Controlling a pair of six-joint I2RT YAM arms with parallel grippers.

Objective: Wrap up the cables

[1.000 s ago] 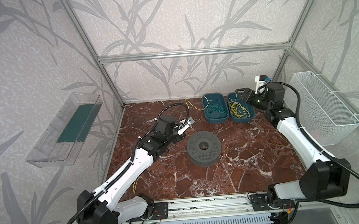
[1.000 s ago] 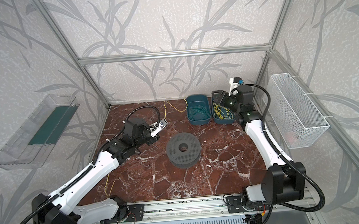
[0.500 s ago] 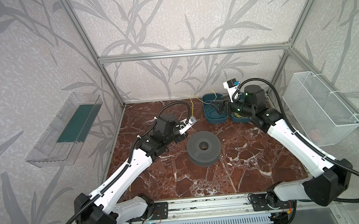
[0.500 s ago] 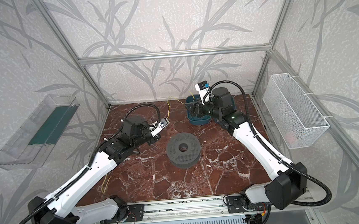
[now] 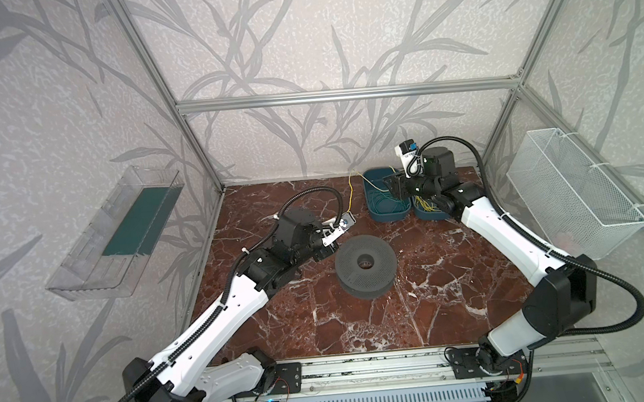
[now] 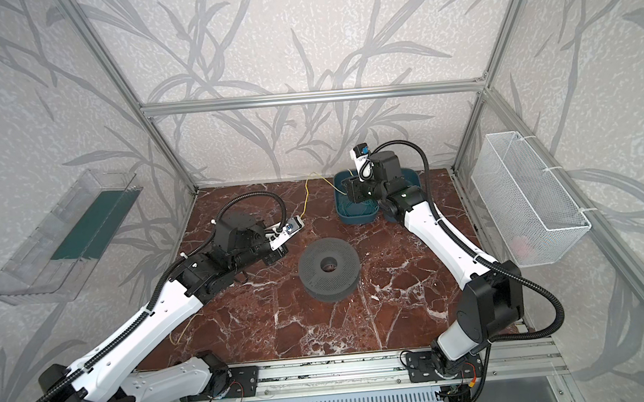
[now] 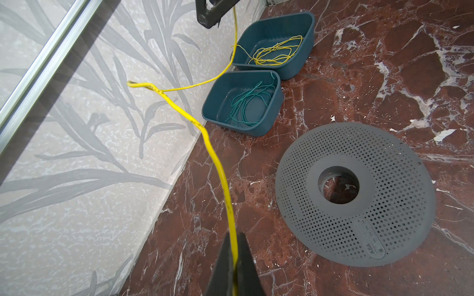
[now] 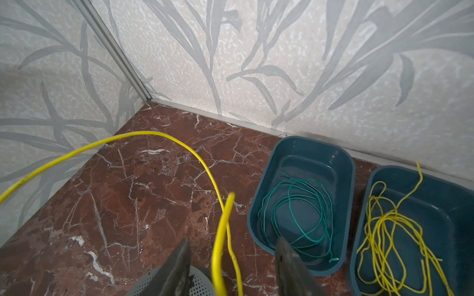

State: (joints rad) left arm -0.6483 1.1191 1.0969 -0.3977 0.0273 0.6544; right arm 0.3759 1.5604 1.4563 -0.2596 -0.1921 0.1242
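A thin yellow cable (image 7: 218, 164) rises from my left gripper (image 7: 234, 256), which is shut on it beside the grey perforated spool (image 7: 354, 192). The cable arcs back to my right gripper (image 8: 232, 256), where a doubled stretch of it (image 8: 220, 230) hangs between the open fingers, unclamped. In both top views the right gripper (image 5: 390, 186) (image 6: 347, 192) hovers over the teal bins and the left gripper (image 5: 328, 248) sits left of the spool (image 5: 365, 260). A tail of the cable (image 6: 179, 331) trails on the floor under the left arm.
Two teal bins stand at the back wall: one (image 8: 311, 150) holds green wire, the other (image 8: 410, 170) more yellow cables. A white wire basket (image 5: 571, 194) hangs on the right wall, a clear tray (image 5: 118, 233) on the left wall.
The right arm swung left from over the yellow-wire bin to the green-wire bin's left edge, bringing its fingers around the yellow cable. The left arm barely moved and kept its grip.
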